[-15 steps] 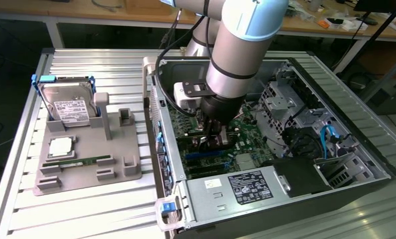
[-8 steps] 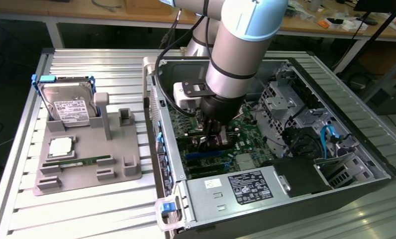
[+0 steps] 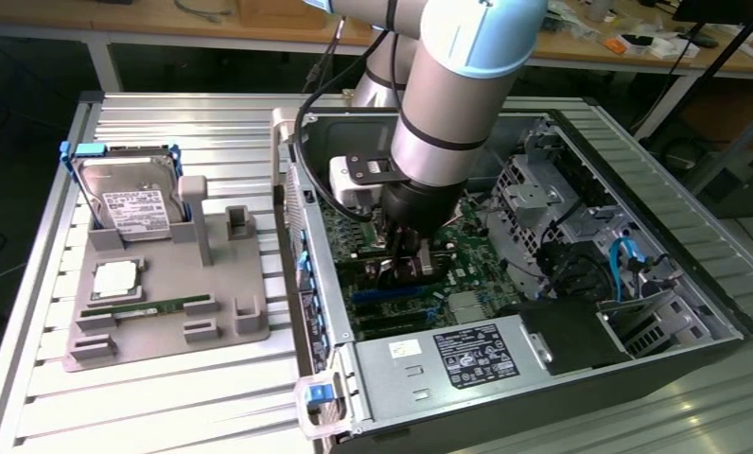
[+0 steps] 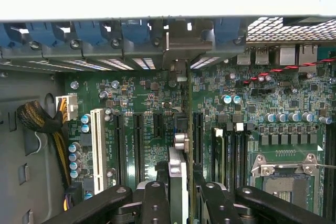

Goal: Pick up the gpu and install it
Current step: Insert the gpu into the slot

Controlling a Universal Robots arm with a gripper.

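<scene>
GPU held edge-on over the motherboard slots

The gripper (image 4: 181, 203) is closed narrowly on the gpu (image 4: 178, 169), which stands on edge between its fingers (image 4: 153, 203) just above the motherboard (image 4: 131, 98) inside the open PC case (image 3: 313, 218). Expansion slots lie close on both sides, so side room is tight. In the exterior view the arm (image 3: 446, 104) covers the card and gripper. On the exterior view's left, the grey holder tray (image 3: 225, 326) carries a hard drive (image 3: 131, 199) on the counter (image 3: 149, 416)

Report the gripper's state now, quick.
Gripper: closed on the gpu, a thin green expansion card seen edge-on, held upright over the black motherboard slots inside the computer case.
</scene>
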